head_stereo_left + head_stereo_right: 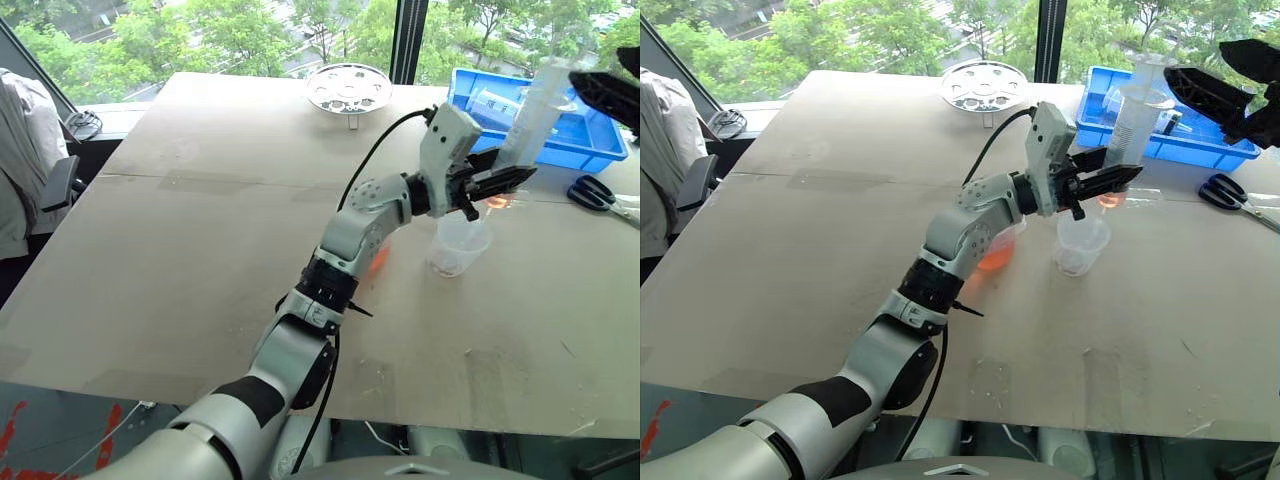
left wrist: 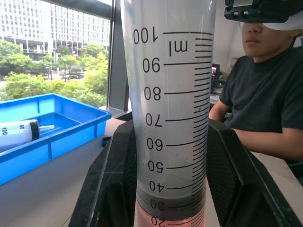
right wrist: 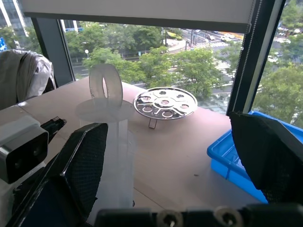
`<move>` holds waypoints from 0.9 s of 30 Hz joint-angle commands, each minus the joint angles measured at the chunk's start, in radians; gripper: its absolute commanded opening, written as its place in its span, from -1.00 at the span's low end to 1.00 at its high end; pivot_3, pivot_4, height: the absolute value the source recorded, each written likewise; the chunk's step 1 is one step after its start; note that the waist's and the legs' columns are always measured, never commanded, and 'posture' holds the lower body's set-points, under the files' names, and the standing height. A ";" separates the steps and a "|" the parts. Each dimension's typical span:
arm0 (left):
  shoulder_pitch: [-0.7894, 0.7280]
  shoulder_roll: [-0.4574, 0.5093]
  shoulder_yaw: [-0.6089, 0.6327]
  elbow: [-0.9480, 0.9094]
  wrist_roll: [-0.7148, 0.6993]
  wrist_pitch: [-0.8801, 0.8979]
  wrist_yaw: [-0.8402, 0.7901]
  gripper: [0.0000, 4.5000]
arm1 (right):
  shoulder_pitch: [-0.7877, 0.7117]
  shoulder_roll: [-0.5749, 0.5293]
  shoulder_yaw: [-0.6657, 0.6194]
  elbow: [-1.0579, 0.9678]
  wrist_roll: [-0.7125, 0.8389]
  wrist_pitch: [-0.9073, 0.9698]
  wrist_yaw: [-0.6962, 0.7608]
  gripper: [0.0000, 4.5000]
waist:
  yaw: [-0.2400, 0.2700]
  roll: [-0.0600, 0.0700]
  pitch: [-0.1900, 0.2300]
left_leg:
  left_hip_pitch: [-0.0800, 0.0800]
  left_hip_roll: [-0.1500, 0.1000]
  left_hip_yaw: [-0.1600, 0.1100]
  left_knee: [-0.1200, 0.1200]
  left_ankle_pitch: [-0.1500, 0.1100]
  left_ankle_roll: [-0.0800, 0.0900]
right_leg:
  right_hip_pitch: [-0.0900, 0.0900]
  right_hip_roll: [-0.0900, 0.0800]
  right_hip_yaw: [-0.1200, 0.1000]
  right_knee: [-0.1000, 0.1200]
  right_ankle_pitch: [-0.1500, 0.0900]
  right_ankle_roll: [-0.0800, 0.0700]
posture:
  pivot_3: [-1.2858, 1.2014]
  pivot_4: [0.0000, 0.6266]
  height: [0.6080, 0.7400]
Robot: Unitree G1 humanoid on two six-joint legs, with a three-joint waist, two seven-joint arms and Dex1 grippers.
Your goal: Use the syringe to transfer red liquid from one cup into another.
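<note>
While the left gripper (image 1: 1102,183) clamps its black fingers (image 2: 111,189) on the barrel of the syringe (image 1: 1129,125), the tool stands tilted over the small tapered cup (image 1: 1081,243), tip down and ring-ended plunger (image 3: 105,81) up. Through the barrel's printed scale the dark seal (image 2: 169,201) sits low, with red liquid (image 2: 170,218) below it, so the syringe looks loaded and the step in hand reads as the delivery: carrying the charge over the receiving cup. More orange-red liquid glows behind the left forearm, where the handled beaker (image 1: 1000,250) stands, mostly hidden by the arm.

Further right, the right gripper (image 1: 1225,85) hangs with its fingers spread wide, grasping nothing, just beside the plunger's upper end. The next move probably calls for that gripper to come onto the plunger ring and press it down steadily while the left one keeps the tip inside the cup's mouth; a skewed push could swing the tip off the rim and spill.

All this sits on a broad pale brown tabletop (image 1: 200,260) under tall windows with green trees outside. On the table's far side stands a perforated round metal rack (image 1: 348,88), then a blue plastic tray (image 1: 600,145) holding another syringe, and black-handled scissors (image 1: 598,196) at the right edge. A person in a dark shirt (image 2: 265,99) sits close by.
</note>
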 commanded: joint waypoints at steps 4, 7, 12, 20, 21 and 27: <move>0.030 0.004 -0.070 0.006 0.078 -0.026 -0.025 -0.38 | -0.131 -0.046 0.104 0.019 -0.062 -0.071 0.070 0.98 | 0.002 0.000 0.000 | 0.000 0.000 0.000 0.000 0.000 0.000 | 0.000 0.000 0.000 0.000 0.000 0.000 | 0.03 -0.52 1.00; 0.038 0.011 -0.083 0.001 0.102 -0.031 -0.024 -0.38 | -0.180 -0.038 0.155 0.049 -0.098 -0.087 0.105 0.98 | 0.002 0.000 0.000 | 0.000 0.000 0.000 0.000 0.000 0.000 | 0.000 0.000 0.000 0.000 0.000 0.000 | 0.03 -0.52 1.00; 0.042 0.019 -0.088 0.006 0.132 -0.028 -0.004 -0.38 | -0.257 -0.034 0.133 0.106 -0.042 -0.026 0.155 0.98 | 0.005 0.000 0.000 | 0.000 0.000 -0.001 0.000 0.000 0.000 | 0.000 0.000 0.000 0.000 0.000 0.000 | 0.03 -0.52 1.00; 0.030 0.027 -0.086 0.008 0.156 -0.022 -0.009 -0.38 | -0.087 -0.244 0.058 0.131 -0.030 0.021 0.391 0.98 | 0.029 0.001 0.000 | -0.003 -0.001 -0.002 0.001 -0.001 0.001 | 0.000 -0.001 -0.003 -0.004 0.000 0.000 | 0.03 -0.52 1.00; 0.030 0.028 -0.087 0.008 0.159 -0.019 -0.013 -0.38 | -0.082 -0.253 0.040 0.137 -0.017 0.026 0.406 0.98 | 0.027 0.001 0.000 | -0.003 -0.001 -0.001 0.001 -0.001 0.002 | 0.000 -0.001 -0.002 -0.003 0.000 0.000 | 0.03 -0.52 1.00; 0.031 0.020 -0.082 0.010 0.161 -0.027 -0.024 -0.38 | -0.087 -0.249 0.006 0.140 -0.003 0.020 0.401 0.98 | 0.022 0.003 -0.001 | 0.000 0.000 0.000 0.001 -0.001 0.002 | 0.000 -0.001 0.000 0.001 0.000 0.000 | 0.03 -0.52 1.00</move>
